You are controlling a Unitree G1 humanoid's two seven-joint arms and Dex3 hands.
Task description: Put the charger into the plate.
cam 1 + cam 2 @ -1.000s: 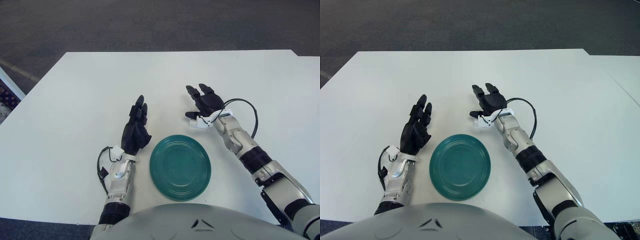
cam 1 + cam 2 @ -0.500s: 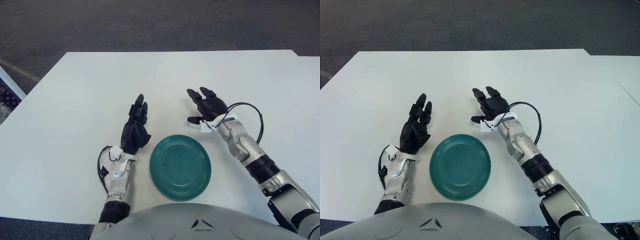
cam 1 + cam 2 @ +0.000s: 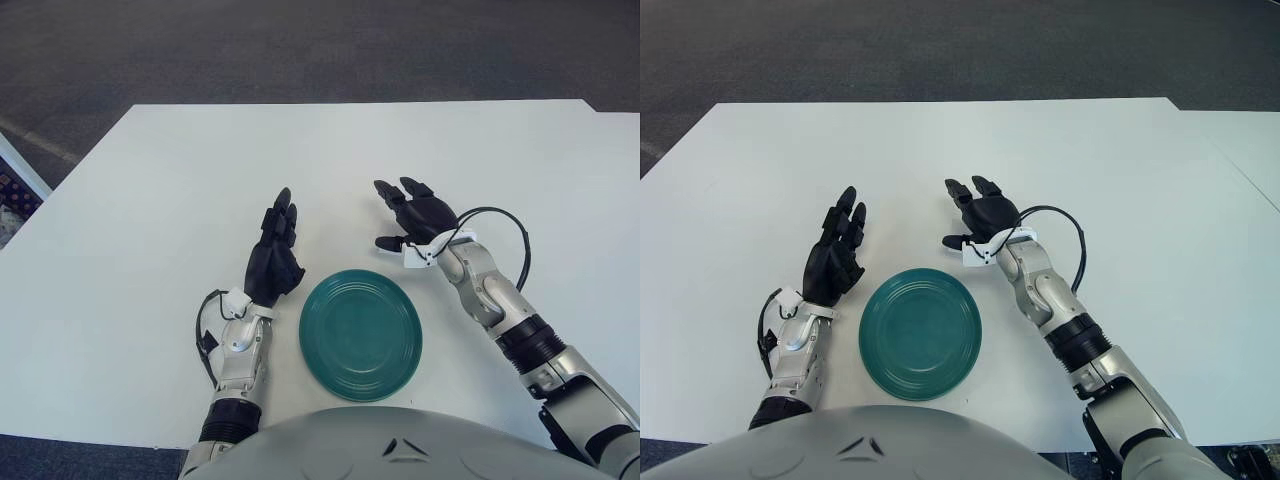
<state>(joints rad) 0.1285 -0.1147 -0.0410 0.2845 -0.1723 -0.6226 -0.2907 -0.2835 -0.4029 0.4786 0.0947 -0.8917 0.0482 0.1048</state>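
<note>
One green plate [image 3: 361,333], right hand [image 3: 412,214] spread empty beyond it, charger unseen.

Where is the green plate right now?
The green plate sits on the white table near the front edge, between the left hand on its left and the right hand just beyond its right rim.

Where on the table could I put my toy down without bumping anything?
Plenty of bare table lies beyond and to the left of the left hand, and more beyond and to the right of the right hand. It is crowded near the robot: the green plate sits between the two arms, with a narrow gap between the hands.
</note>
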